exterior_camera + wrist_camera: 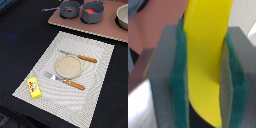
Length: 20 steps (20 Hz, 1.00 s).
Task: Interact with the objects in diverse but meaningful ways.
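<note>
Banana: a yellow banana (205,60) is seen in the wrist view only, held upright between the two green pads (180,85) of the hand (203,82); both pads are pressed against its sides.
Hand: clenched on the banana; the grey finger bodies are seen outside the pads. The hand is not seen in the exterior view, so its place over the bench cannot be told.
Yellow box: a yellow rectangular box with red marks (34,87) is laid flat on the pale placemat (95,75), near the mat's corner closest to the exterior view's left and lower edge.
Plate: a round tan plate (68,66) is set at the middle of the placemat, well apart from the box.
Cutlery: a wooden-handled fork (65,81) is laid just beside the plate on the side nearer the box; a wooden-handled knife (80,57) is laid just beside the plate on the far side.
Bench: a dark bench (15,35) is seen under the placemat.
Board: a reddish-brown board (100,29) is laid at the far edge of the bench, carrying two dark pots (70,11) with something red inside, not identifiable, and a pale bowl (123,17) at the corner.
</note>
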### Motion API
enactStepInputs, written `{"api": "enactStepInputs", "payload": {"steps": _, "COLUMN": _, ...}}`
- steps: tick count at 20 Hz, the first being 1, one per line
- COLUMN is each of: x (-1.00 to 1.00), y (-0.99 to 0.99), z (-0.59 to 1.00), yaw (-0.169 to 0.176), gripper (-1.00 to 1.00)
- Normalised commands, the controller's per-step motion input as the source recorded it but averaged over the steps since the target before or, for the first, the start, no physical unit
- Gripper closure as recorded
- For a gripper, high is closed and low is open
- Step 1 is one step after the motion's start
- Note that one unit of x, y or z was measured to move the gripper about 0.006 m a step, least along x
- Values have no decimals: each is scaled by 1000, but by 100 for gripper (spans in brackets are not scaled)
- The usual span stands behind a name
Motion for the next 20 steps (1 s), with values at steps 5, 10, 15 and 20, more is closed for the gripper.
{"api": "enactStepInputs", "payload": {"steps": 5, "x": 217, "y": 565, "z": 0, "yaw": -20, "gripper": 100}}
{"api": "enactStepInputs", "payload": {"steps": 10, "x": 182, "y": 562, "z": 0, "yaw": -23, "gripper": 100}}
{"api": "enactStepInputs", "payload": {"steps": 15, "x": 205, "y": 543, "z": 0, "yaw": -25, "gripper": 100}}
{"api": "enactStepInputs", "payload": {"steps": 20, "x": 199, "y": 527, "z": 0, "yaw": -30, "gripper": 100}}
